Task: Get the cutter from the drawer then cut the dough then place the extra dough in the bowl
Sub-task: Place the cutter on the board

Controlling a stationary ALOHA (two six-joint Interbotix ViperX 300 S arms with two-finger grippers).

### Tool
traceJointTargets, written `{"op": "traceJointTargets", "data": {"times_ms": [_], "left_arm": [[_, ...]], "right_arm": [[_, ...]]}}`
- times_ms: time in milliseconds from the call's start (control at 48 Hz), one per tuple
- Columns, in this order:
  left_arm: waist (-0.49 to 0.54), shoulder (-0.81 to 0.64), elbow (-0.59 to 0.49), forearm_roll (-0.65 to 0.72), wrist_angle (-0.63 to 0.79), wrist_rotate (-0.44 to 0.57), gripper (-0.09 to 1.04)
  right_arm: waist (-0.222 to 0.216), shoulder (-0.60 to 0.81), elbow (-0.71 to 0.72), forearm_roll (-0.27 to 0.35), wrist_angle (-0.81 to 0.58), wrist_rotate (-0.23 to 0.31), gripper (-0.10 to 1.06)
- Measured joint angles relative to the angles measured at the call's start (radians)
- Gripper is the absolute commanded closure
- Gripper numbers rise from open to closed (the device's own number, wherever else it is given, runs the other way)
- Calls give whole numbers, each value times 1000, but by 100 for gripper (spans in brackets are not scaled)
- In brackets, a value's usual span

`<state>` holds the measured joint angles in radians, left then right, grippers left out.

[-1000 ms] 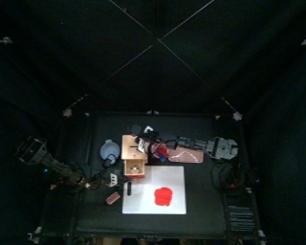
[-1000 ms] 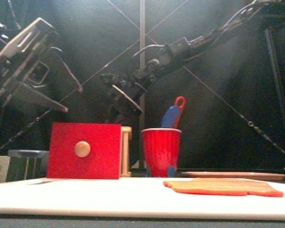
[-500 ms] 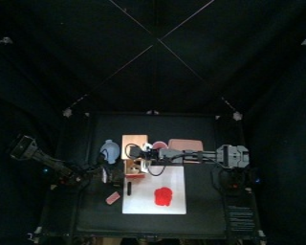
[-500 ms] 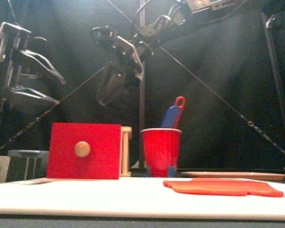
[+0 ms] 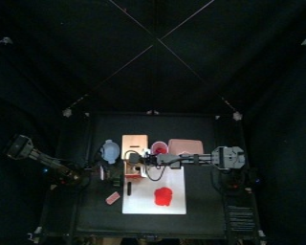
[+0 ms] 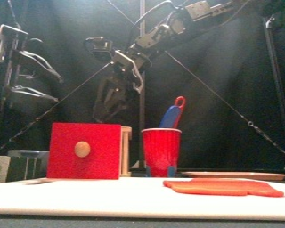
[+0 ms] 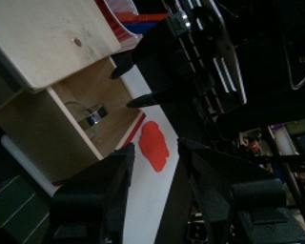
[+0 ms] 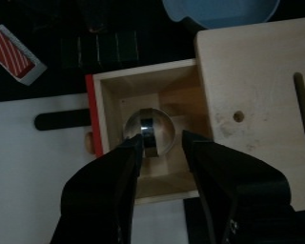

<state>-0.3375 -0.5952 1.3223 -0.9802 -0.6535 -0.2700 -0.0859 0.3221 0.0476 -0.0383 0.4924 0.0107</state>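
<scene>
Cutter (image 8: 152,128): in open drawer (image 8: 114,95) of wooden box (image 8: 263,86). Right tool (image 8: 166,143): jaws spread, directly above cutter. Dough (image 5: 163,197): on white board (image 5: 141,198), front-right of box. Left tool (image 7: 178,176): spread, left of box.

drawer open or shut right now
Open. In the right wrist view the drawer is pulled out of the box, its inside exposed, with the cutter lying in it near the open right gripper.

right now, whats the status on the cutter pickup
Right gripper open, jaws astride the cutter in the open drawer, not yet gripped. Left gripper open, raised left of the box. Dough uncut on the white board. Nothing in the way.
</scene>
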Motion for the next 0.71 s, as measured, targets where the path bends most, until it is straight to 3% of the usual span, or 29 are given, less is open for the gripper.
{"op": "traceJointTargets", "data": {"times_ms": [208, 542, 708], "left_arm": [[9, 0, 5, 0, 0, -2, 15], [15, -2, 11, -2, 0, -2, 15], [20, 0, 12, 0, 0, -2, 15]], "right_arm": [[0, 38, 0, 0, -6, 0, 23], [-2, 61, 0, -2, -23, 0, 41], [-2, 57, -9, -6, -25, 3, 41]]}}
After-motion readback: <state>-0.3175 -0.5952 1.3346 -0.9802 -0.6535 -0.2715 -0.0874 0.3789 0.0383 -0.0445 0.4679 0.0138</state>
